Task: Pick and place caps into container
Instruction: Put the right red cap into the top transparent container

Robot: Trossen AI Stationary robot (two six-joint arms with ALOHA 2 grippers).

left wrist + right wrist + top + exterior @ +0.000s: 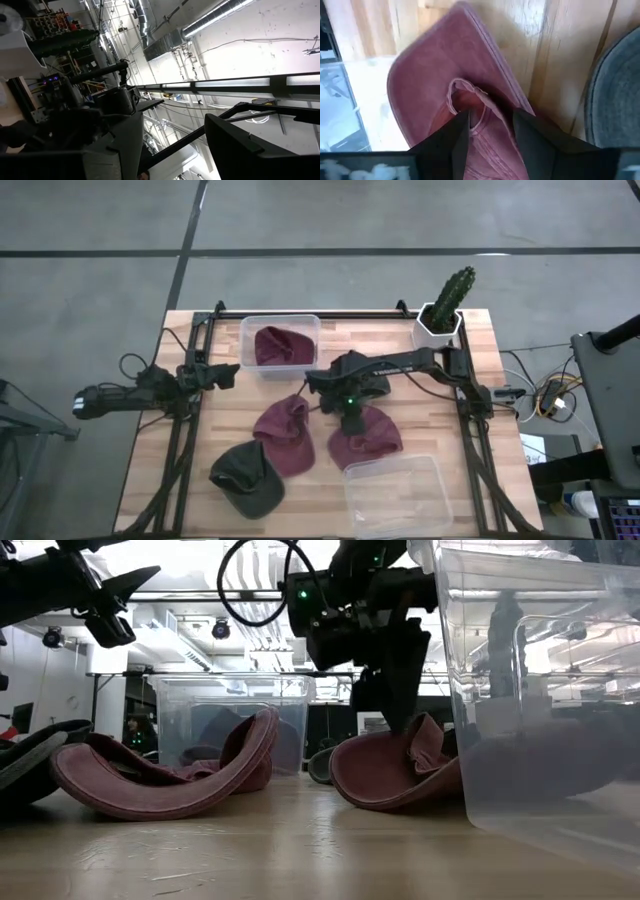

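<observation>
A maroon cap (368, 440) lies on the table beside the near clear container (432, 502), and my right gripper (352, 418) is part open above it. A second maroon cap (285, 435) and a dark olive-grey cap (247, 478) lie to its left. A third maroon cap (280, 345) lies inside the far clear container (246, 340). Another grey cap shows at the edge of the right wrist view (620, 100). My left gripper (226, 373) is open and empty, held above the table's left side. My right gripper does not yet pinch the maroon cap's crown fabric (487, 125) between its two fingers (457, 137). The fingers come from above, pointing down. The cap's underside (390, 802) still rests on the table.
A green cactus in a white pot (445, 305) stands at the far right corner. The near container's wall (520, 690) stands close to the maroon cap under my right gripper. Black frame rails run along the table's left and right sides.
</observation>
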